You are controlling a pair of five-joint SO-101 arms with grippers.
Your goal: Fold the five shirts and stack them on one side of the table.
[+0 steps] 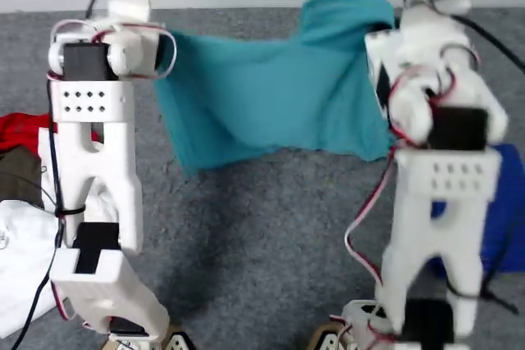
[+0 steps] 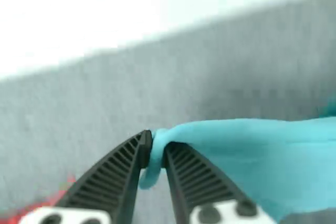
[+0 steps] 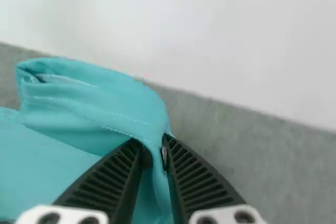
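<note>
High view: left jaws and right jaws each clamp an edge of the teal shirt (image 1: 262, 96) over the grey tabletop (image 1: 262, 235).

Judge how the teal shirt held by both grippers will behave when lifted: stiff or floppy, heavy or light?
Probably floppy: the teal shirt drapes and creases between the left gripper and right gripper. Likely light, since small pinches at its edge hold it.

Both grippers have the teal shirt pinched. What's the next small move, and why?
The left gripper and right gripper are each shut on an edge of the teal shirt, stretched between them over the table at its far side. I'd probably draw both toward the near side together, laying it flat.
</note>
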